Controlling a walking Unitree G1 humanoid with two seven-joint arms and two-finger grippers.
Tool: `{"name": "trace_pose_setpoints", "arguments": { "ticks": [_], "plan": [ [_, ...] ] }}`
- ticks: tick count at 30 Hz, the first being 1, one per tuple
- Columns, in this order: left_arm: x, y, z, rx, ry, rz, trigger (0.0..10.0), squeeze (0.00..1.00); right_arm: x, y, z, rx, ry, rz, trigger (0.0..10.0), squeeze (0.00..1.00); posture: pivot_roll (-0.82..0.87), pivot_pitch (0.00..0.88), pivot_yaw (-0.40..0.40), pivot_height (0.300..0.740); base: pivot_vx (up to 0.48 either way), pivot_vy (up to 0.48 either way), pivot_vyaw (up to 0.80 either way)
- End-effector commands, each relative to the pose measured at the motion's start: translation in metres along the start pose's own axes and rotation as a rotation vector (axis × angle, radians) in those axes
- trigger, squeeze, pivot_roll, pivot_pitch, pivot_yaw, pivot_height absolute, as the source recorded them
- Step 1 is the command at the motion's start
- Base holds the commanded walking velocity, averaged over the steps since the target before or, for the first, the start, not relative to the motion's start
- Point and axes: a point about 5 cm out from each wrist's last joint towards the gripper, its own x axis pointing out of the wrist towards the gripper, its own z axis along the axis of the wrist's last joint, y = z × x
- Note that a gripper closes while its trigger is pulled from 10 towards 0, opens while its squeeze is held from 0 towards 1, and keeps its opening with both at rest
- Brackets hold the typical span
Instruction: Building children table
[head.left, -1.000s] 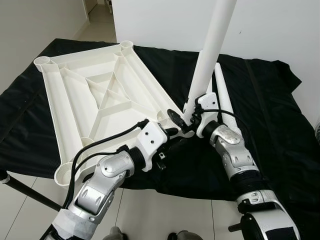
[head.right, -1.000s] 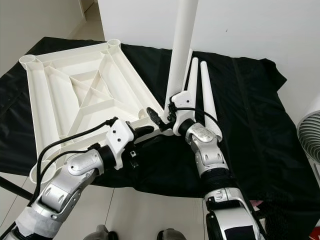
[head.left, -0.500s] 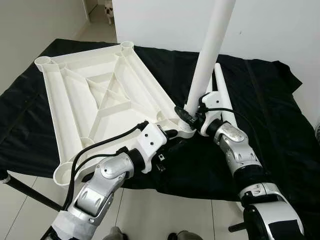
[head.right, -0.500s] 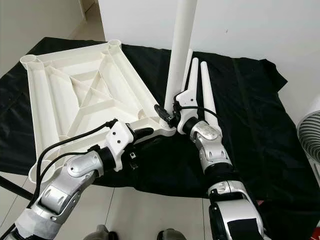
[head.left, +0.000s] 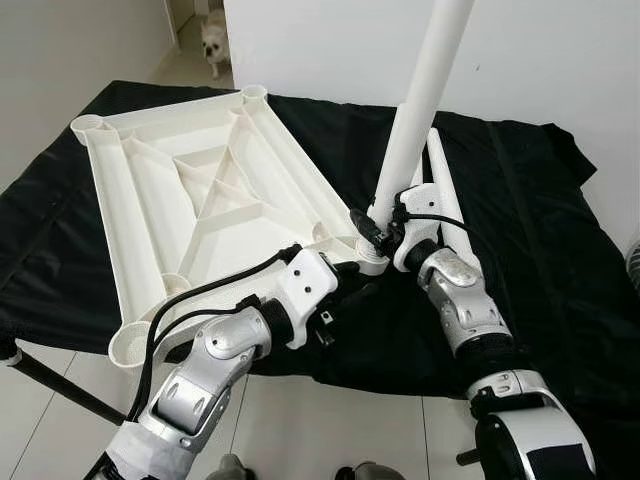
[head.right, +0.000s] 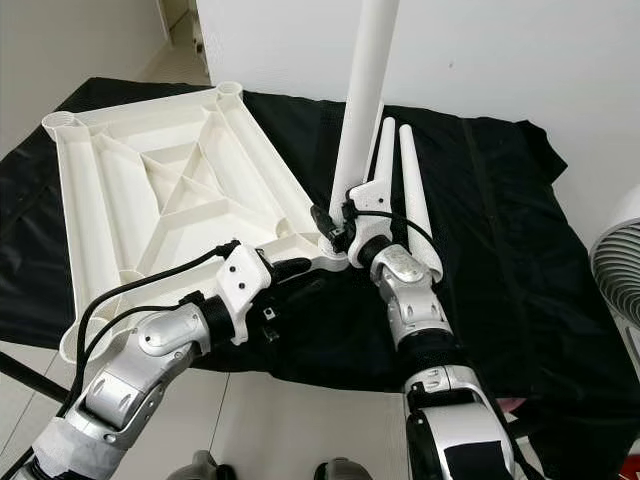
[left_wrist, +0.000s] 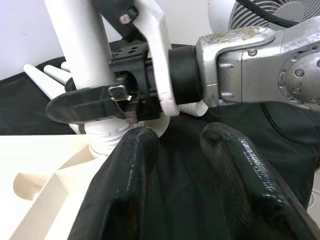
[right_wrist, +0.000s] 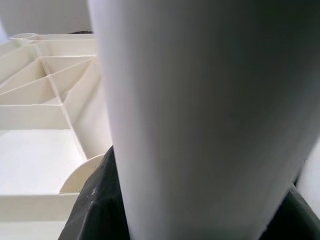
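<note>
A white ribbed tabletop (head.left: 200, 190) lies upside down on a black cloth (head.left: 540, 250). One white leg (head.left: 415, 110) stands nearly upright with its foot at the near right corner socket (head.left: 370, 264). My right gripper (head.left: 380, 232) is shut on that leg just above the socket; the leg (right_wrist: 200, 110) looms close in the right wrist view. My left gripper (head.left: 348, 272) is open beside the same corner, close under the right gripper. Its fingers (left_wrist: 125, 190) are apart with only black cloth between them, and one lies along the tabletop's edge.
Three more white legs (head.left: 450, 205) lie side by side on the cloth behind the right arm. A small dog (head.left: 212, 42) stands in the doorway at the back. A fan (head.right: 620, 270) is at the right edge. A black pole (head.left: 50, 380) crosses the floor at the near left.
The right gripper has shifted the leg a little sideways at the corner socket and turned at the wrist. The left gripper stayed at the corner. A dog has come into the doorway.
</note>
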Motion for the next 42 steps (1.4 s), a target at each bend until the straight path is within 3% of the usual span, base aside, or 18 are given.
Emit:
{"name": "trace_pose_setpoints", "arguments": {
  "ticks": [1, 10, 19, 20, 21, 34, 35, 36, 37, 40, 42],
  "plan": [
    [0.000, -0.005, -0.002, -0.003, 0.000, -0.047, 10.0, 0.00, -0.005, -0.004, -0.014, 0.024, 0.080, -0.098, 10.0, 0.00, -0.04, 0.043, -0.002, 0.740, 0.000, 0.000, 0.00],
    [0.002, -0.007, -0.002, -0.001, -0.005, -0.056, 10.0, 0.00, -0.024, 0.021, -0.011, 0.009, 0.045, -0.426, 10.0, 0.00, -0.04, 0.020, -0.016, 0.740, 0.000, 0.000, 0.00],
    [0.003, -0.007, -0.002, -0.002, -0.006, -0.059, 10.0, 0.00, -0.025, 0.032, -0.009, 0.055, 0.025, -0.442, 10.0, 0.00, -0.05, 0.018, -0.016, 0.740, 0.000, 0.000, 0.00],
    [0.003, -0.007, -0.002, -0.001, -0.006, -0.060, 10.0, 0.00, -0.025, 0.032, -0.007, 0.060, 0.021, -0.435, 10.0, 0.80, -0.05, 0.015, -0.016, 0.740, 0.000, 0.000, 0.00],
    [0.003, -0.007, -0.002, -0.001, -0.006, -0.061, 10.0, 0.00, -0.024, 0.031, -0.007, 0.061, 0.018, -0.432, 10.0, 1.00, -0.05, 0.015, -0.016, 0.740, 0.000, 0.000, 0.00],
    [0.005, -0.006, -0.002, 0.002, -0.010, -0.059, 10.0, 0.00, -0.021, 0.030, -0.005, 0.080, 0.017, -0.340, 10.0, 1.00, -0.05, 0.015, -0.015, 0.740, 0.000, 0.000, 0.00],
    [0.005, -0.006, -0.002, 0.003, -0.011, -0.059, 10.0, 0.00, -0.019, 0.028, -0.004, 0.069, 0.019, -0.286, 10.0, 0.00, -0.05, 0.015, -0.013, 0.740, 0.000, 0.000, 0.00],
    [0.005, -0.006, -0.002, 0.003, -0.011, -0.059, 10.0, 0.00, -0.019, 0.028, -0.004, 0.069, 0.019, -0.286, 10.0, 0.00, -0.05, 0.015, -0.013, 0.740, 0.000, 0.000, 0.00],
    [0.006, -0.005, -0.002, 0.005, -0.013, -0.059, 10.0, 0.00, -0.017, 0.027, -0.004, 0.044, 0.016, -0.211, 10.0, 0.00, -0.06, 0.016, -0.011, 0.740, 0.000, 0.000, 0.00],
    [0.006, -0.005, -0.002, 0.005, -0.013, -0.059, 10.0, 0.00, -0.017, 0.027, -0.004, 0.044, 0.016, -0.211, 10.0, 0.00, -0.06, 0.016, -0.011, 0.740, 0.000, 0.000, 0.00],
    [0.006, -0.004, -0.001, 0.008, -0.015, -0.058, 10.0, 0.00, -0.013, 0.025, -0.004, 0.006, 0.005, -0.061, 10.0, 0.00, -0.06, 0.018, -0.003, 0.740, 0.000, 0.000, 0.00]
  ]
}}
